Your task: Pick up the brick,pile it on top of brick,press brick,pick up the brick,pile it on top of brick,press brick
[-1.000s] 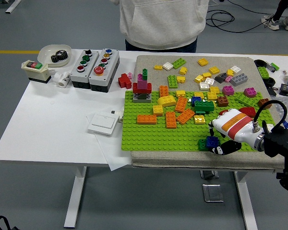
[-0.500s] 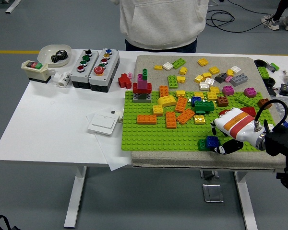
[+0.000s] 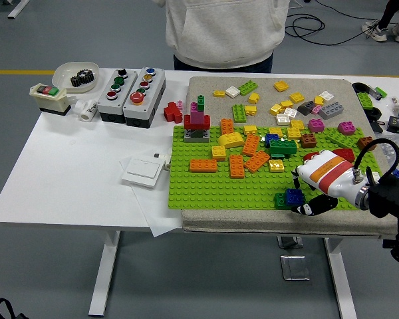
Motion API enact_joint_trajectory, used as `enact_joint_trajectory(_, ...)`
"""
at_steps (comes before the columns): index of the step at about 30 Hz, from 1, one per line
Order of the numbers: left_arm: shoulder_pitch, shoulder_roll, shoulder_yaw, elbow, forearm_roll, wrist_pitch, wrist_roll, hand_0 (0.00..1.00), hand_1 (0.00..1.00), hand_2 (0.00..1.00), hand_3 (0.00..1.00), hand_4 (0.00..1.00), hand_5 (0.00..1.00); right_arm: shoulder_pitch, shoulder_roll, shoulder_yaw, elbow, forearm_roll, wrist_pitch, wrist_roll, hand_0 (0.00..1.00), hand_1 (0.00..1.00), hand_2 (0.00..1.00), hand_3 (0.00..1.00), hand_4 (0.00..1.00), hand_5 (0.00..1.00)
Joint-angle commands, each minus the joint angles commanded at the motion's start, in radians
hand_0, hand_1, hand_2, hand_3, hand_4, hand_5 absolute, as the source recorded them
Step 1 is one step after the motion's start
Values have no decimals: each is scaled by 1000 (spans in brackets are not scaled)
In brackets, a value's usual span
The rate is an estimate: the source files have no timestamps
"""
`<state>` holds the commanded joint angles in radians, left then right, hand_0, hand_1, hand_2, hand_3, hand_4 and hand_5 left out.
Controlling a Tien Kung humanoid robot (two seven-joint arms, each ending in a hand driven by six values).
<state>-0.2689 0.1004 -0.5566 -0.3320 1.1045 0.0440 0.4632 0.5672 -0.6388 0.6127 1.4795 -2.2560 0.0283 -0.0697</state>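
i see my right hand (image 3: 310, 191) low over the near right corner of the green baseplate (image 3: 206, 189), its white-and-red back facing up and the black arm running off to the right edge. the fingers (image 3: 317, 205) are curled down and in toward the blue brick (image 3: 293, 196), which sits just left of them on top of a dark green brick (image 3: 280, 200); the two make a small stack on the baseplate's near edge. the fingertips are right against the blue brick, but i cannot tell from this angle whether they actually pinch it or only rest beside it.

just beyond the hand, partly hidden behind its knuckles, lies a red brick (image 3: 343, 155). farther out and to the left of the hand is a scatter of loose pieces: a yellow brick (image 3: 276, 165) nearest, then a green brick (image 3: 283, 147), and orange bricks (image 3: 237, 166) spread across the middle of the plate. well to the left, at the plate's far corner, stands a red and magenta tower (image 3: 197, 123).

the baseplate lies on a grey mat (image 3: 266, 88) covered with more small bricks on its far side. far left of the hand, on the bare white table (image 3: 66, 173), are a white switch plate (image 3: 143, 171) and two grey push-button boxes (image 3: 131, 95). a person in a light hoodie (image 3: 223, 30) stands at the far side.

my left hand is out of view.
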Motion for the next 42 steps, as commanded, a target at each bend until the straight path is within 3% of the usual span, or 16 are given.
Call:
enact_joint_trajectory(8,-3,1,3,-2,-2,-3,0,663,708,731,586,670,660,-23,-4,42,39,3,17,-1,219,221,356,550,927,575)
enact_joint_trajectory(9,-3,1,3,-2,-3,-2,0,663,707,730,586,670,661,-26,-5,46,43,5,17,-2,279,251,379,628,996,612)
enact_joint_trajectory(13,0,1,0,-1,2,-3,0,663,707,730,586,670,661,-72,-17,99,99,26,-14,-10,279,251,379,628,996,612)
enact_joint_trajectory(14,1,1,-1,-1,4,-3,0,663,707,729,586,669,660,-83,-19,112,112,31,-26,-11,375,400,546,671,989,613)
enact_joint_trajectory(20,6,-1,-7,1,14,-4,1,663,707,729,586,669,660,-158,-21,176,180,37,-98,-27,375,400,546,671,989,613)
enact_joint_trajectory(21,6,-1,-7,1,15,-4,1,662,711,729,585,669,660,-164,-21,180,185,36,-102,-27,522,623,696,654,930,579)
enact_joint_trajectory(26,8,-2,-11,1,21,-6,2,662,711,729,585,669,660,-208,-24,197,206,28,-112,-15,522,623,696,654,930,579)
enact_joint_trajectory(27,8,-2,-11,1,22,-6,2,662,711,729,586,669,659,-217,-24,200,207,26,-109,-13,636,666,714,634,919,590)
enact_joint_trajectory(42,7,-3,-7,2,14,-3,0,663,710,729,586,668,658,-297,-21,218,211,23,-100,5,654,662,701,597,907,594)
